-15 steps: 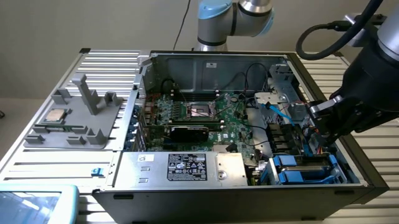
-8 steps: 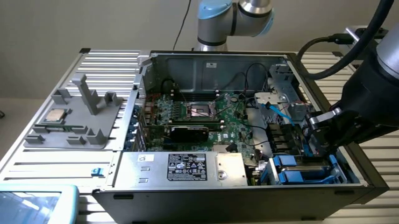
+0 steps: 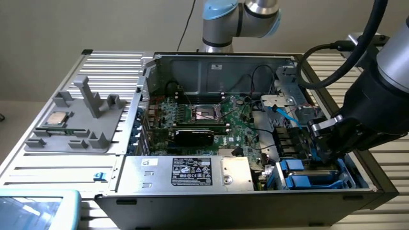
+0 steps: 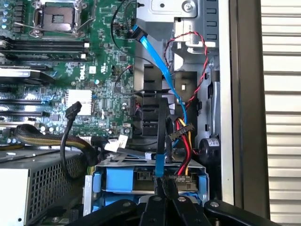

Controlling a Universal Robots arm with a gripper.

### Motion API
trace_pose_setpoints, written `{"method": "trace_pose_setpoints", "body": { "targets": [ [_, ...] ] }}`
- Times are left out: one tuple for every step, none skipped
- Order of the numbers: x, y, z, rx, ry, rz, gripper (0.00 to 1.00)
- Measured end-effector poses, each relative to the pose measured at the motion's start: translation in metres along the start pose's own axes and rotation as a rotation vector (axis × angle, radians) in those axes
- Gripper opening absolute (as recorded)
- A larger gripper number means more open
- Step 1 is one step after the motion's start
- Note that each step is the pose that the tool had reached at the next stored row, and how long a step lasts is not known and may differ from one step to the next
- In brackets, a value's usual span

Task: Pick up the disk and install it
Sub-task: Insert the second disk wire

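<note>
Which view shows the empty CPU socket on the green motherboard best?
Exterior view: the square metal-framed CPU socket sits whole and unobstructed mid-board inside the open case. The wrist view catches the socket at the frame edge, partly cut off.

Inside the open grey metal computer case [image 3: 211,72] lies a green circuit board [image 4: 108,61]. The silver-grey hard drive in its bright blue plastic carrier [image 4: 120,181] sits beneath a light blue flat cable [image 4: 162,75], beside twisted red-and-black wires [image 4: 200,75] and the black fingers [image 4: 155,209]. The ridged surface [image 3: 38,172] is pale grey.
</note>
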State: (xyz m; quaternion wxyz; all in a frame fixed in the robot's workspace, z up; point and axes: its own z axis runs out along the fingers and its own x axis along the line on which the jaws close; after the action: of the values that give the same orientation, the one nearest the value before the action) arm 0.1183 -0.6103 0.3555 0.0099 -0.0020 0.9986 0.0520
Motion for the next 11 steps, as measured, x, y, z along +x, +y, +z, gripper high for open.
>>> {"method": "trace_pose_setpoints", "body": {
  "targets": [
    [0.0001, -0.0001, 0.0011, -0.0002, 0.0, 0.0, 0.11],
    [0.0002, -0.0003, 0.0029, -0.0004, 0.0, 0.0, 0.11],
    [0.0003, -0.0004, 0.0046, -0.0001, 0.0, 0.0, 0.11],
    [0.0003, -0.0004, 0.0064, -0.0001, 0.0, 0.0, 0.11],
    [0.0004, 0.0001, 0.0075, 0.0004, 0.0, 0.0, 0.11],
    [0.0004, 0.0007, 0.0079, 0.0004, 0.0, 0.0, 0.11],
    [0.0004, 0.0009, 0.008, 0.0002, 0.0, 0.0, 0.11],
    [0.0004, 0.0011, 0.0082, 0.0001, 0.0, 0.0, 0.11],
    [0.0004, 0.0012, 0.0083, 0.0003, 0.0, 0.0, 0.11],
    [0.0004, 0.0012, 0.0087, 0.0002, 0.0, 0.0, 0.11],
    [0.0004, 0.0012, 0.0091, 0.0005, 0.0, 0.0, 0.11]
  ]
}}
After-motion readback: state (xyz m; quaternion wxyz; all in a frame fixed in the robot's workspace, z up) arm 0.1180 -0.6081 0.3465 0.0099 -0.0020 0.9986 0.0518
